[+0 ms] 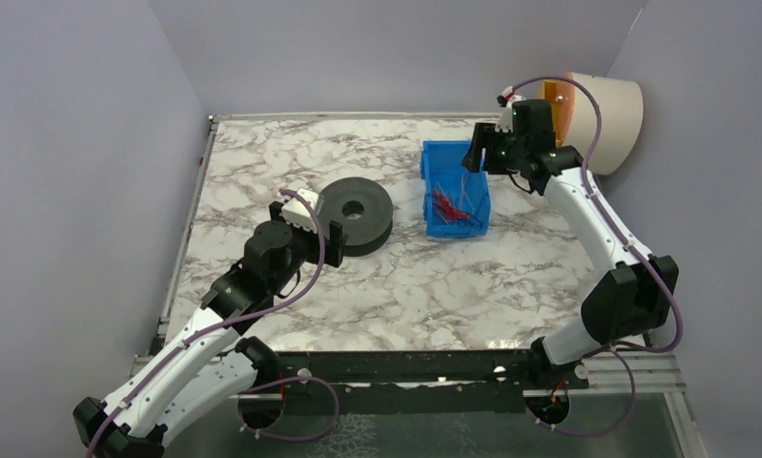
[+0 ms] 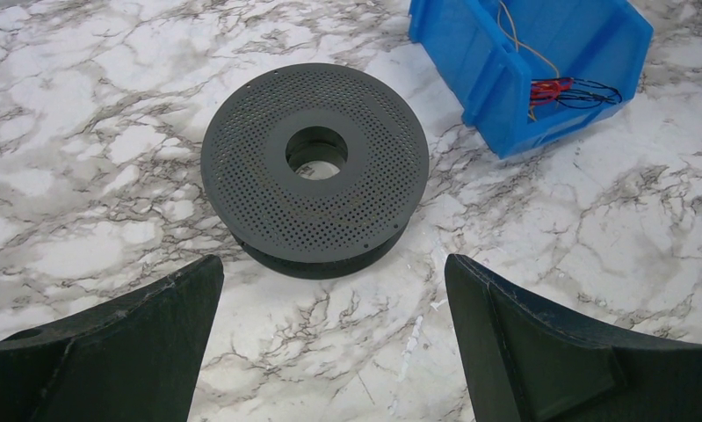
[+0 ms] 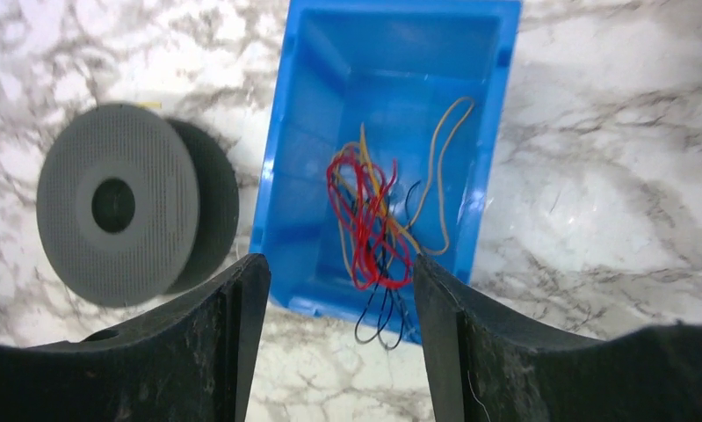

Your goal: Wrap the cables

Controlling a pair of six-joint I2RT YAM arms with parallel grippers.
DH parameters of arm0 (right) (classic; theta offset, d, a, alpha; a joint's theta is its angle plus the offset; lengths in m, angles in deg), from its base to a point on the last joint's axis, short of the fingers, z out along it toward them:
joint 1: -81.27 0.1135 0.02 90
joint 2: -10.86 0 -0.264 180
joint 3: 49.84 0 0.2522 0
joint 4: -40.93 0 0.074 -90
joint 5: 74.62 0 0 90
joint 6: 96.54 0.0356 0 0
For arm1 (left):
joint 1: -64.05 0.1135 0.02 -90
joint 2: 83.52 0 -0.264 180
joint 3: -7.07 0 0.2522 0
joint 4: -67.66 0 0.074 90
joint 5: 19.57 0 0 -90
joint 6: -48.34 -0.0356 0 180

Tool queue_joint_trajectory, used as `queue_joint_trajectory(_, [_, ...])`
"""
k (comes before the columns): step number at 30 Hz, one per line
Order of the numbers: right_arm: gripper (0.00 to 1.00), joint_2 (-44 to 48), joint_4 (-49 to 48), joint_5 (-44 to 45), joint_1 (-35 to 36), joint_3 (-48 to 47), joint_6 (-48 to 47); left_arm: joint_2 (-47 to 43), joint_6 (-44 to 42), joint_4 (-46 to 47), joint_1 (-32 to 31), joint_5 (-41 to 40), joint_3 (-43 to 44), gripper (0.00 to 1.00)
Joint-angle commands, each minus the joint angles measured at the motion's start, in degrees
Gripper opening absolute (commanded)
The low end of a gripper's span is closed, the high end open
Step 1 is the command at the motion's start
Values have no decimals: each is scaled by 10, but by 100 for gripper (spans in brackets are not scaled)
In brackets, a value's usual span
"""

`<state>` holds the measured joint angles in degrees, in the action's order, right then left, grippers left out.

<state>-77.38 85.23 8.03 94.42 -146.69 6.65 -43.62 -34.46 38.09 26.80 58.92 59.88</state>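
While within bin (image 3: 296,176), cables (image 3: 369,220) near lip.

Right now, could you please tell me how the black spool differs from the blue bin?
The black spool is round and perforated; the blue bin is rectangular with smooth walls. The spool lies flat with an empty centre hole, while the bin holds the tangled cables. Both rest on the marble table, apart from each other.
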Motion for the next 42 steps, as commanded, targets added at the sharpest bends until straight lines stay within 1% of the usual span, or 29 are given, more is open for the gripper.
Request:
queue_joint_trajectory(1, [64, 20, 62, -9, 41, 41, -25, -3, -3, 16, -1, -13, -3, 99])
queue_joint_trajectory(5, [64, 22, 82, 38, 74, 80, -31, 0, -3, 15, -1, -12, -2, 99])
queue_joint_trajectory(9, [62, 23, 69, 47, 76, 128, -21, -1, -3, 16, -1, -10, -2, 99])
queue_joint_trajectory(12, [60, 11, 59, 46, 76, 143, -9, -1, -3, 15, -1, -9, -2, 99])
queue_joint_trajectory(16, [57, -8, 44, 59, 76, 139, 17, -4, -3, 14, -1, -9, -2, 99])
queue_joint_trajectory(21, [55, -37, 4, 53, 75, 126, 46, -7, -4, 15, -1, -11, -2, 99])
queue_joint_trajectory(28, [48, -91, -31, 68, 76, 116, 85, -11, -5, 14, -1, -11, -2, 99])
queue_joint_trajectory(40, [40, -145, -45, 101, 76, 100, 107, -12, -6, 13, -1, -14, -1, 99])
queue_joint_trajectory(42, [37, -150, -48, 102, 76, 98, 112, -12, -6, 12, -1, -14, -1, 99])
